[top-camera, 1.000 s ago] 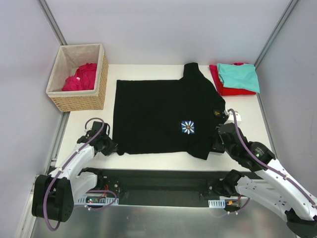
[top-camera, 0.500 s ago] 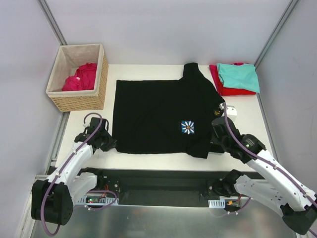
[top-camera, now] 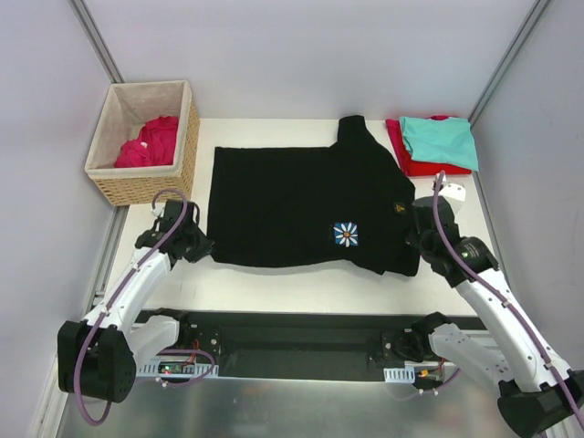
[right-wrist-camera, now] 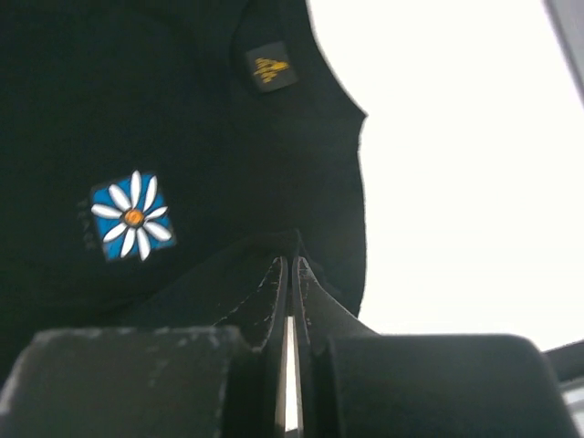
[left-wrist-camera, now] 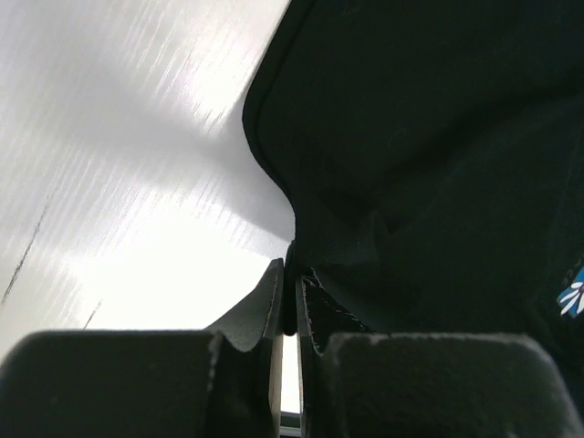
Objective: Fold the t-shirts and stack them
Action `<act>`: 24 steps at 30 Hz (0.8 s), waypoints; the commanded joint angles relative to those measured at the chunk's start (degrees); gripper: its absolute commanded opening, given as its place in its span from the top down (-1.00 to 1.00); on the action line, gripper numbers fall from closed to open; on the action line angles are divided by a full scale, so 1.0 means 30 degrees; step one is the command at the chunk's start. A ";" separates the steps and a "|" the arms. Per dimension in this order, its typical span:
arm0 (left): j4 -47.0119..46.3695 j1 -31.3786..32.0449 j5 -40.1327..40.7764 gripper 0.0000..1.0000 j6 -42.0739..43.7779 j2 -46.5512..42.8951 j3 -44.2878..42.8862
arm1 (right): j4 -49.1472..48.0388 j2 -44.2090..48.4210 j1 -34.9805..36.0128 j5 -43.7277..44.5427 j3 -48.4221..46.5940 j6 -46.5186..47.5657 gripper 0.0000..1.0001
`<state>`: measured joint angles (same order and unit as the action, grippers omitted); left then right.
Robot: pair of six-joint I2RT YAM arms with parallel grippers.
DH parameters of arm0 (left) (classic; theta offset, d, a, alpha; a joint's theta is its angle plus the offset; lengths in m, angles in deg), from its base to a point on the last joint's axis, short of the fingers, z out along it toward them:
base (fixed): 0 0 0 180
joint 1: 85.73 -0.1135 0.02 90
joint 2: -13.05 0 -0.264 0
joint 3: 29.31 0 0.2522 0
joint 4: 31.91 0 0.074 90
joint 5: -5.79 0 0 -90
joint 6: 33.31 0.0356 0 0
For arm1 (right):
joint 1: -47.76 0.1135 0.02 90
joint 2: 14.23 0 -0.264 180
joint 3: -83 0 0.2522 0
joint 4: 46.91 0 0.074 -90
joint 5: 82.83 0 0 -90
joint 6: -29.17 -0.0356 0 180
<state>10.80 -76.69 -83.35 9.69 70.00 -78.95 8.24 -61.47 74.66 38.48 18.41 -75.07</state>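
Black shirt: the large black cloth t-shirt (top-camera: 301, 205) lies spread flat in the middle of the white table (top-camera: 301, 285). Its white-and-blue flower print (top-camera: 345, 234) shows right of centre.
Long axis: it runs left to right across the frame. By my reading the straight hem is at the left and the sleeves at the right, one poking toward the top of the frame.
Left pincer: the left pincer (left-wrist-camera: 290, 292) is clamped narrow on the shirt's lower-left corner; its wrist view shows black cloth pinched between the fingers.
Right pincer: the right pincer (right-wrist-camera: 290, 274) is closed tight on a fold of black cloth at the shirt's lower-right edge, with the flower print up and left of it in its wrist view.
Key relation: the lower edge is strung between the two pincers, and most of the shirt lies up-frame of both. Each arm holds its own nearest corner — neither has to reach across.
Step in hand: likely the first lengthwise fold, with the lower edge carried up toward the upper edge. Both corners would need to travel evenly or the cloth skews.
Stack: a folded teal t-shirt (top-camera: 438, 139) rests on a folded red t-shirt (top-camera: 411, 164) at the table's upper right, just beside the black shirt's upper sleeve.
Waiting: a crumpled crimson-pink t-shirt (top-camera: 151, 141) sits in the woven wicker basket (top-camera: 146, 187) at upper left.
Progress: two stacked, one in hand — at least one to come.
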 commanded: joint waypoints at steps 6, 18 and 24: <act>-0.1240 -0.0053 0.0972 1.00 0.0492 0.1905 -0.1956 | -0.0729 -0.1418 -0.2724 -0.0212 -0.2069 -0.0234 0.99; -0.2002 -0.0786 0.1119 1.00 0.1078 0.3545 -0.3626 | -0.2514 -0.4230 -0.3515 -0.1733 -0.3854 -0.0118 0.99; -0.2296 -0.1108 0.0972 1.00 0.1195 0.4307 -0.4387 | -0.3071 -0.6075 -0.3515 -0.2877 -0.5233 0.0351 0.99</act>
<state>5.65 -79.07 -82.03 11.53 81.78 -89.18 2.82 -77.65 64.49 32.01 7.11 -75.11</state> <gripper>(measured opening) 0.025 0.018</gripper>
